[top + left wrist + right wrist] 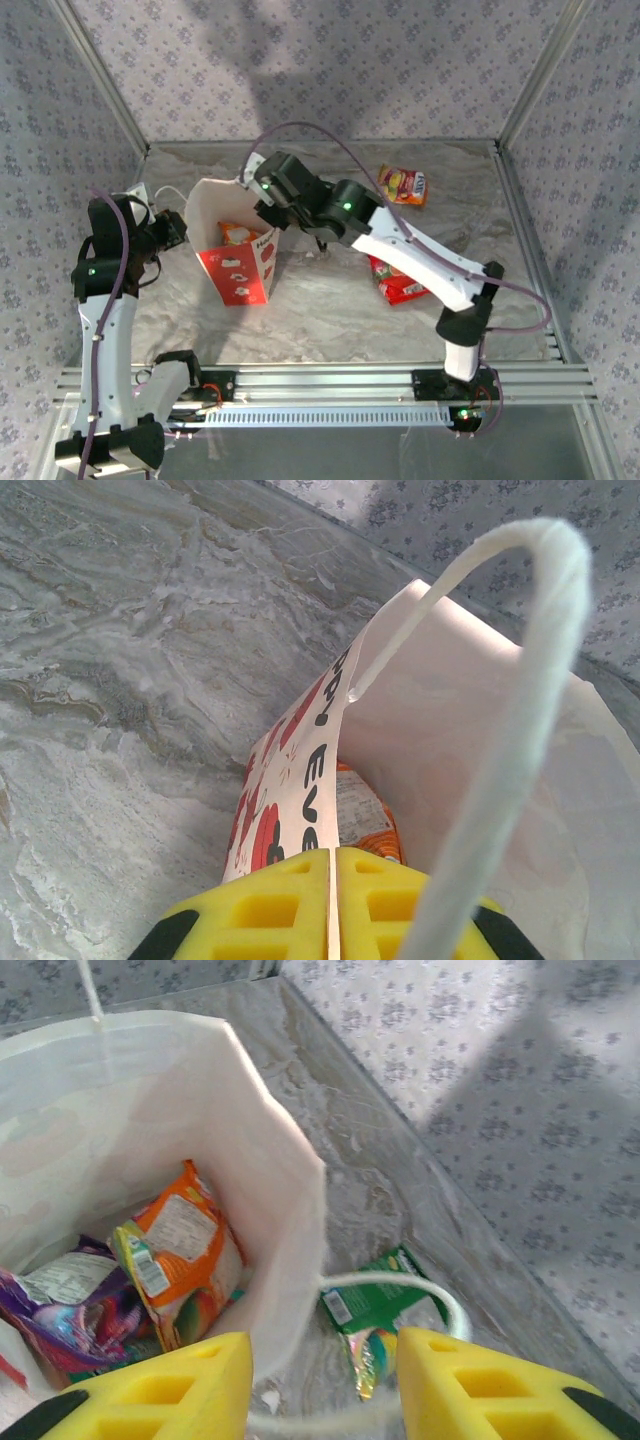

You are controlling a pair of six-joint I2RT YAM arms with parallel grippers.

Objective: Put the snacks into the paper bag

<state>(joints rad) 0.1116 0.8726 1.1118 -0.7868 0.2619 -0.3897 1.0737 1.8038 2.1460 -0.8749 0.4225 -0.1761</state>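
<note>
On the bag (300,780), black lettering reads "Eve" above red print; the rest of the line is cut off, and the small print on the packets is too fine to read. The left arm (108,320) rises from its base at the near left, bends at the elbow and turns its wrist right towards the bag's left rim. The left jaws are clenched on the bag's paper wall, the yellow pads (270,910) pressed together with the paper edge running down between them and a white cord handle (520,730) arching past on the right. The right arm (420,250) reaches from the near right across the surface (330,310), away and to the left, its wrist tipped down over the bag's far right rim. The right jaws are released: their pads (180,1385) stand well apart, above the bag's rim and grasping nothing. The bag stands upright and open left of centre, white above and red below. Inside lie an orange packet (180,1250) and, beside it, a purple packet (70,1320). A green packet (375,1315) lies on the surface just outside the wall, under the other cord handle (440,1305). A red packet (398,283) lies partly beneath the right arm, and an orange-yellow packet (403,185) lies near the far right, well apart from the bag.
</note>
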